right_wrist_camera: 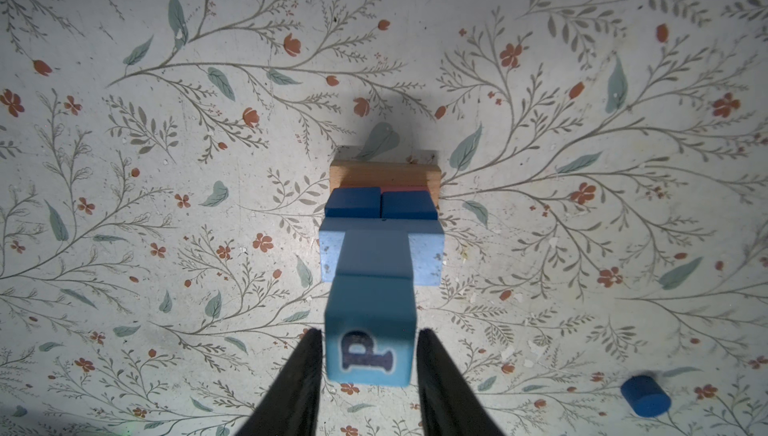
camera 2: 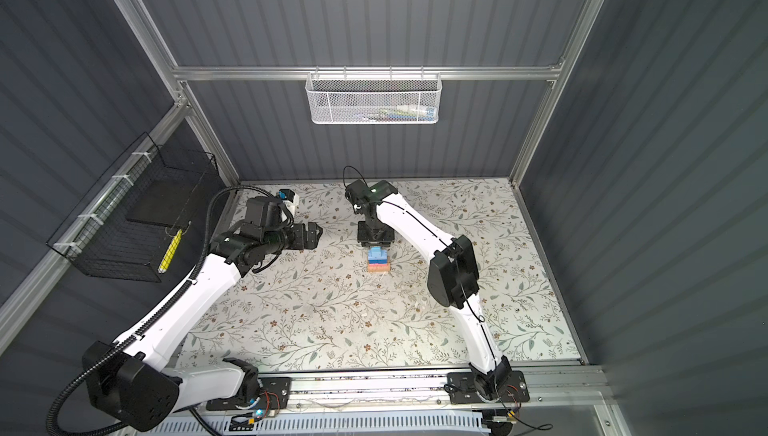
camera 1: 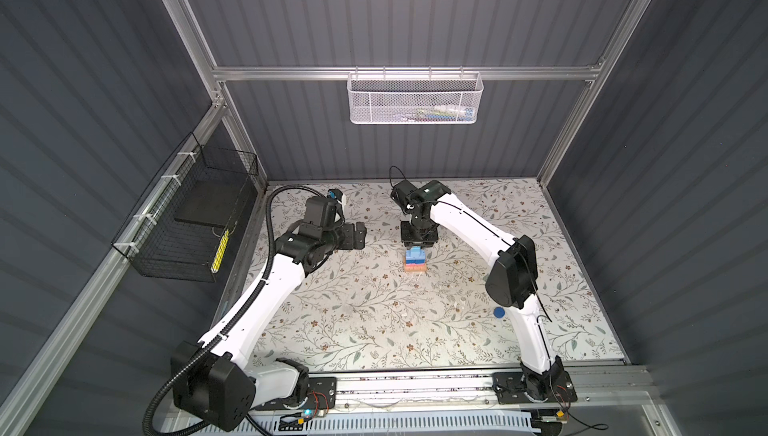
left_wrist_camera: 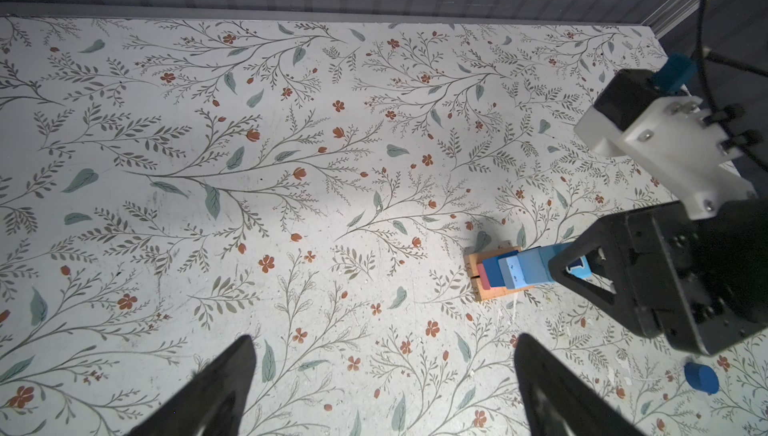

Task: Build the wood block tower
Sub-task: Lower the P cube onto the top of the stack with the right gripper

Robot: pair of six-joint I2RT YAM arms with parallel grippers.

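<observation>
The wood block tower (camera 1: 414, 261) (camera 2: 379, 261) stands mid-table. Its layers show in the right wrist view: a tan bar (right_wrist_camera: 384, 174) at the base, a pink bar (right_wrist_camera: 403, 188), two dark blue cubes (right_wrist_camera: 353, 201), a light blue bar (right_wrist_camera: 426, 259), a light blue cube, and on top a light blue cube (right_wrist_camera: 370, 351) marked P. My right gripper (right_wrist_camera: 370, 332) (camera 1: 419, 242) hangs straight above, its fingers flanking the top cube with a thin gap on each side. My left gripper (left_wrist_camera: 384, 338) (camera 1: 359, 235) is wide open and empty, left of the tower. A dark blue cylinder (camera 1: 498, 312) (right_wrist_camera: 646, 396) lies apart.
A white mesh basket (camera 1: 414, 99) hangs on the back wall and a black wire basket (camera 1: 187, 226) on the left wall. The right arm's elbow (camera 1: 513, 272) rises to the right of the tower. An aluminium rail (camera 1: 415, 384) runs along the front edge.
</observation>
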